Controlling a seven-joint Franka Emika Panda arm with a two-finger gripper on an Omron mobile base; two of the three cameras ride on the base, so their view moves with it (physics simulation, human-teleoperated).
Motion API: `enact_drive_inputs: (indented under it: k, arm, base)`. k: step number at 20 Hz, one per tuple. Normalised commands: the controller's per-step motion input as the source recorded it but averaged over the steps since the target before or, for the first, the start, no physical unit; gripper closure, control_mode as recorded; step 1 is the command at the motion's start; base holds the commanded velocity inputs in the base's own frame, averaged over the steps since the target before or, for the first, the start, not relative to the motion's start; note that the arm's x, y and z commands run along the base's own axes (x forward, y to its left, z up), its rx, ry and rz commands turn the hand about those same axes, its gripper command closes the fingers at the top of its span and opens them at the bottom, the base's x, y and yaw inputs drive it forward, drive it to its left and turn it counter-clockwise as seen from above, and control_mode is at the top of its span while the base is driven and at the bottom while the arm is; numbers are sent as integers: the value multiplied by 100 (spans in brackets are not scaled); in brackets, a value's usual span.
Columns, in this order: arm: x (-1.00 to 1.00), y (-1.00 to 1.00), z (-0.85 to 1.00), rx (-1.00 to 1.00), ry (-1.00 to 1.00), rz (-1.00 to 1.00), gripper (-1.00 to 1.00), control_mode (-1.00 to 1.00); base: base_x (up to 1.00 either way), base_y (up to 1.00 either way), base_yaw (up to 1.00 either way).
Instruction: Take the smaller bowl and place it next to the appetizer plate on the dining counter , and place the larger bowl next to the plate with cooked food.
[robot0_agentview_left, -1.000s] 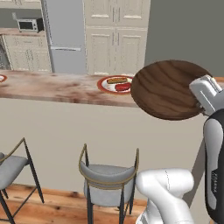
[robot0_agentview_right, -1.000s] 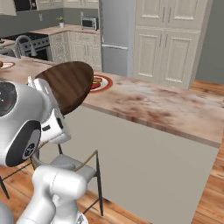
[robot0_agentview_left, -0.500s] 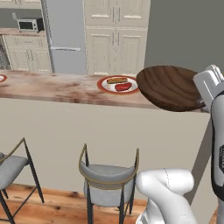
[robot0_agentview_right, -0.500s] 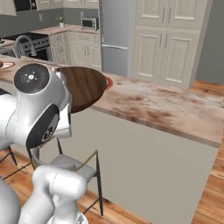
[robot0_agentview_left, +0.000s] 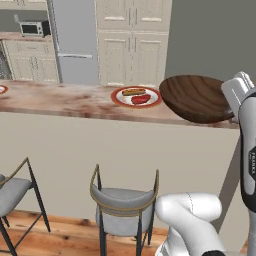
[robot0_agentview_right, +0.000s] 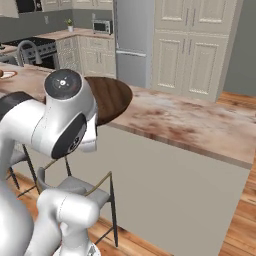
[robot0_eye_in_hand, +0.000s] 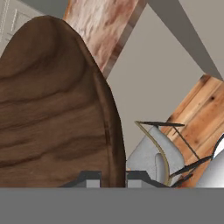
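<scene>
Marble tabletop (robot0_agentview_left: 75, 100) of the dining counter carries one plate at the far left and one with cooked food (robot0_agentview_left: 136, 96) near its front edge; one larger bowl (robot0_agentview_left: 197, 97) sits just beside it toward the end, rim clamped in the gripper (robot0_eye_in_hand: 113, 178). Whether the bowl touches the top is unclear. Two stools (robot0_agentview_left: 122, 202) stand below
</scene>
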Motion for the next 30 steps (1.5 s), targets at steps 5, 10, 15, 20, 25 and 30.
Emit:
enact_drive_inputs:
  k: [5, 10, 15, 20, 25, 30]
  arm:
    - [41, -25, -3, 0, 0, 0, 100, -100]
    - [47, -33, -11, 0, 5, -1, 100, -100]
    - [56, -18, -12, 0, 10, -1, 100, -100]
    - [57, -1, -24, -1, 6, 0, 100, -100]
    - [50, -6, -36, -3, 1, 0, 100, -100]
    - [42, -16, -32, -3, 0, 0, 100, -100]
  base:
    - [0, 0, 0]
    - [0, 0, 0]
    - [0, 0, 0]
    - [0, 0, 0]
    - [0, 0, 0]
    - [0, 0, 0]
